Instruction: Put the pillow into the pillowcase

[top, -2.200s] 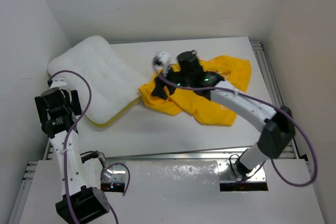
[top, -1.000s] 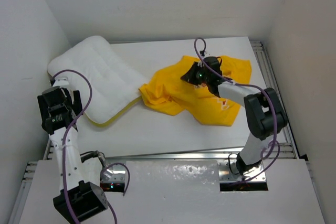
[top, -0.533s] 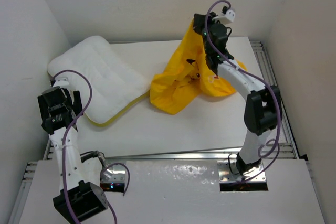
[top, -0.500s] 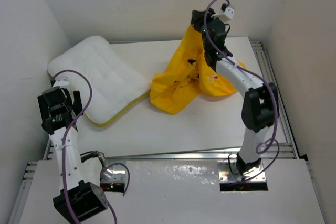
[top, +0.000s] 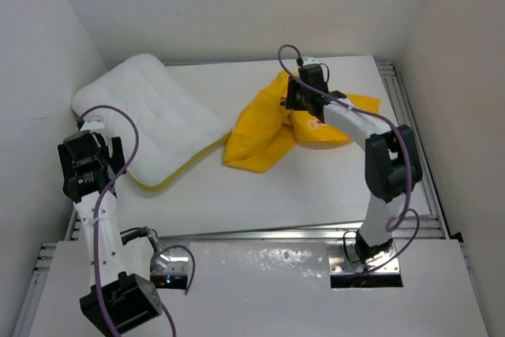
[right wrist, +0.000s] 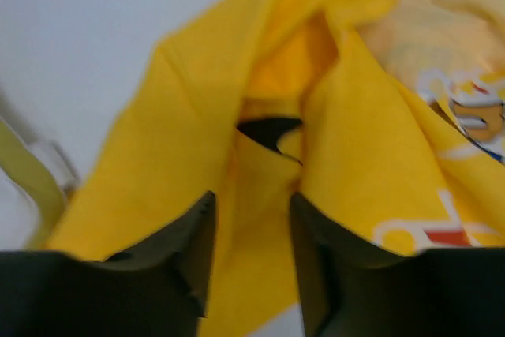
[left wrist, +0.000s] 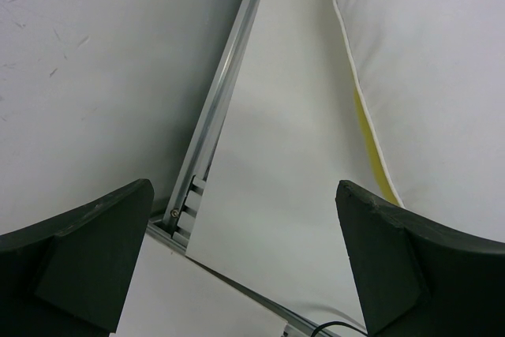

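- left gripper hangs by the table's left edge, jaws spread wide, nothing between them; in the left wrist view its fingers frame bare table and the frame rail.
- pillow lies flat and diagonal at the far left corner, just beside the left gripper, not touched by it. a yellow strip shows along its near edge; cannot tell what it is.
- pillowcase is a crumpled heap right of centre toward the far edge, well apart from most of the pillow, its left tip near the pillow's right corner.
- right gripper sits over the heap's far part. in the right wrist view cloth runs through the part-way gap between its fingers; cannot tell if it is pinched or let go.
- step, judged: sorting the case out so its mouth can be found; pillow not yet in.
- a dark slit shows among the folds; cannot tell if it is the mouth.
- to do it well: grab 1 layer at the hem, not a bunch of 2, or the case gets held closed.
- spread it flat with the mouth turned to the left edge, toward the pillow.
- risk: thin cloth slips or folds over itself, hiding the opening.
- then the left gripper takes a pillow corner, short end first.
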`<state>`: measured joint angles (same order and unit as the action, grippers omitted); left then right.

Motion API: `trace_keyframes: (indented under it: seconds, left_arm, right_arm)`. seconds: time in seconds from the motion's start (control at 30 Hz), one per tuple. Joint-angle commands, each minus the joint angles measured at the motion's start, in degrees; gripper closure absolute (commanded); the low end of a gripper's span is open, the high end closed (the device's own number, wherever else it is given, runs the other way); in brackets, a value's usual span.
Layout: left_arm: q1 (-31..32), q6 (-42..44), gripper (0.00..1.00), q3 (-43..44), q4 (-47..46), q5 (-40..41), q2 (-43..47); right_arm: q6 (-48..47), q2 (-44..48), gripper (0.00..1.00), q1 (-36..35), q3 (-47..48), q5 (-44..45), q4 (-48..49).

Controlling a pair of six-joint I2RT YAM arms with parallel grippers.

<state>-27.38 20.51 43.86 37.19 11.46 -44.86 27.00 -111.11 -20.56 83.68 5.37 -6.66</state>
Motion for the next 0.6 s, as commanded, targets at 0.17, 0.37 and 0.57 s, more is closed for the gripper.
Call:
trace_keyframes:
  seconds: [0.17,0.37,0.57]
  left_arm:
    - [0.04,-0.3,0.0,1.84,-1.42,-1.09,0.3]
    - [-0.05,-0.04,0.0,0.71,-1.07,0.66,1.79]
    - [-0.05,0.41,0.0,-0.09,-1.07,1.54,2.15]
  right_arm:
    - [-12.94,6.96,0.22,-1.14,-9.05,-13.57,2.25]
    - [-2.95,6.0,0.16,-4.92,-16.79,-18.98,11.64]
    - [9.18,-0.59,0.21,-5.72,-14.08,-21.79,13.77]
